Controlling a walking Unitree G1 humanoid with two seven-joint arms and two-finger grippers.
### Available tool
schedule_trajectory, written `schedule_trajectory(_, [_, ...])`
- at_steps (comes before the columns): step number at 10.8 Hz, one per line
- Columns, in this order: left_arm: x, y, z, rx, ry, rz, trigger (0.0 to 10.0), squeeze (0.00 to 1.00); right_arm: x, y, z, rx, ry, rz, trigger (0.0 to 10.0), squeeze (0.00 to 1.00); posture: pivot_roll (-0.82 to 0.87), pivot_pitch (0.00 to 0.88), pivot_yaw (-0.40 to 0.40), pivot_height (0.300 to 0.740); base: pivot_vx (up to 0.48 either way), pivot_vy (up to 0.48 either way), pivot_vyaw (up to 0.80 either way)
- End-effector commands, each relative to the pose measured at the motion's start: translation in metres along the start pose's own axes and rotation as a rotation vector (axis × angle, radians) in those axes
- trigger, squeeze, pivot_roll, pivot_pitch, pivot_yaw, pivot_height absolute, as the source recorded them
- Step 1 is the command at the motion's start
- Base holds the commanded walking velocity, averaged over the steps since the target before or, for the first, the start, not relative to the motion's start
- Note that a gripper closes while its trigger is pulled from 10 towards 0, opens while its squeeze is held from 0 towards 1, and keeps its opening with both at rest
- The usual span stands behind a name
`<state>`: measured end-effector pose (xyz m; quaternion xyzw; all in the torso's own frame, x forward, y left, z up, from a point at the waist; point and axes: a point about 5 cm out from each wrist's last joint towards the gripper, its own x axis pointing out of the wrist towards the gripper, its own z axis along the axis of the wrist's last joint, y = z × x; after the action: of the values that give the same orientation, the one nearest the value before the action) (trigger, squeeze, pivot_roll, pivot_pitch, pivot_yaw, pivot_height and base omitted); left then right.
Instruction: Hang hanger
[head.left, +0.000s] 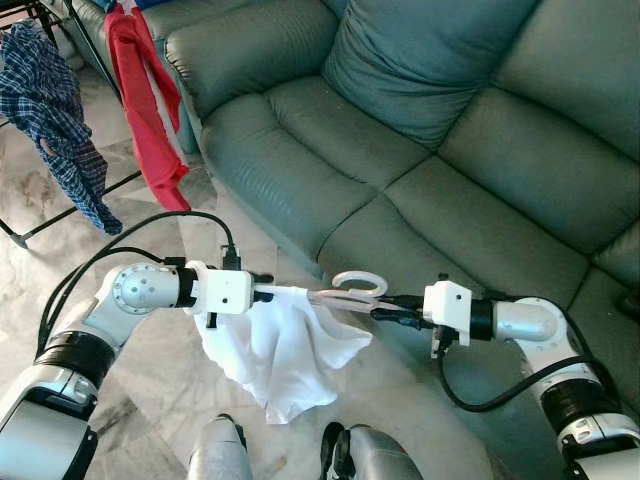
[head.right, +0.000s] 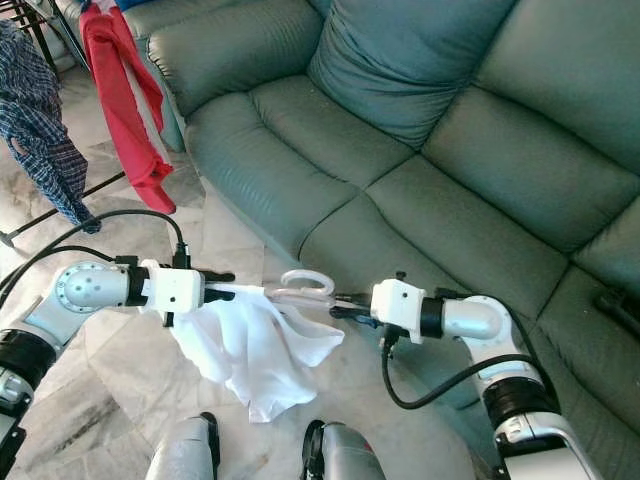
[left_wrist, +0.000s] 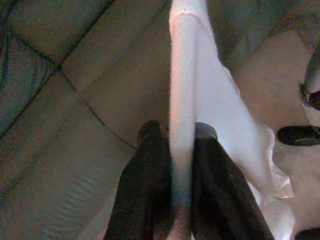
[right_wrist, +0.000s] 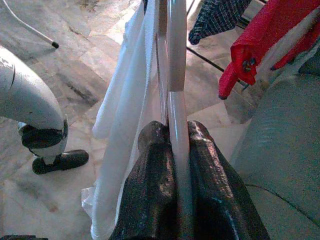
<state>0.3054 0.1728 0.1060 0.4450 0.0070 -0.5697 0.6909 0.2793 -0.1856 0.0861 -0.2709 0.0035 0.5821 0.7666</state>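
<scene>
A pale plastic hanger (head.left: 345, 292) with a white garment (head.left: 282, 350) draped on it hangs level between my two arms, in front of the sofa. My left gripper (head.left: 266, 292) is shut on the cloth-covered end of the hanger, and its fingers (left_wrist: 145, 190) pinch the white fabric. My right gripper (head.left: 384, 313) is shut on the bare end of the hanger (right_wrist: 177, 115). The hook (head.right: 306, 283) curls upward near my right gripper.
A large grey-green sofa (head.left: 400, 150) stands right ahead. At the far left, a drying rack (head.left: 60, 215) holds a red garment (head.left: 145, 100) and a blue checked shirt (head.left: 50, 110). Marble floor (head.left: 130, 400) lies below, and my feet (head.left: 335, 450) show at the bottom.
</scene>
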Motion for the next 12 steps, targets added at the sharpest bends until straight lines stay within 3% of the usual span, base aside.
schedule_trajectory(1, [0.002, -0.004, 0.001, -0.010, -0.014, -0.026, 0.0, 0.00, 0.001, -0.006, 0.006, -0.037, -0.023, -0.016, 10.0, 0.00, 0.00, 0.154, -0.043, 0.740, 0.000, 0.000, 0.00])
schedule_trajectory(6, [0.006, -0.004, 0.005, -0.042, -0.046, -0.034, 0.0, 0.00, 0.002, -0.010, 0.005, -0.034, -0.012, -0.010, 10.0, 0.00, 0.00, 0.155, -0.051, 0.740, 0.000, 0.000, 0.00])
schedule_trajectory(7, [0.006, -0.004, 0.004, -0.076, -0.053, -0.012, 0.0, 0.00, -0.001, -0.011, 0.004, 0.007, 0.007, 0.031, 10.0, 1.00, 0.00, 0.154, -0.053, 0.740, 0.000, 0.000, 0.00])
schedule_trajectory(8, [0.003, -0.006, -0.001, -0.089, -0.035, 0.003, 0.0, 0.00, -0.011, -0.023, 0.004, -0.005, 0.050, 0.011, 10.0, 1.00, 0.01, 0.155, -0.056, 0.740, 0.000, 0.000, 0.00])
schedule_trajectory(10, [-0.001, -0.009, -0.007, -0.143, -0.022, 0.041, 0.0, 0.00, -0.035, -0.060, 0.018, 0.064, 0.010, -0.128, 10.0, 1.00, 0.01, 0.155, -0.056, 0.740, 0.000, 0.000, 0.00])
schedule_trajectory(12, [-0.001, -0.014, -0.011, -0.193, -0.020, 0.076, 0.0, 0.00, -0.064, -0.077, 0.022, 0.108, 0.040, -0.171, 10.0, 1.00, 0.00, 0.157, -0.061, 0.740, 0.000, 0.000, 0.00])
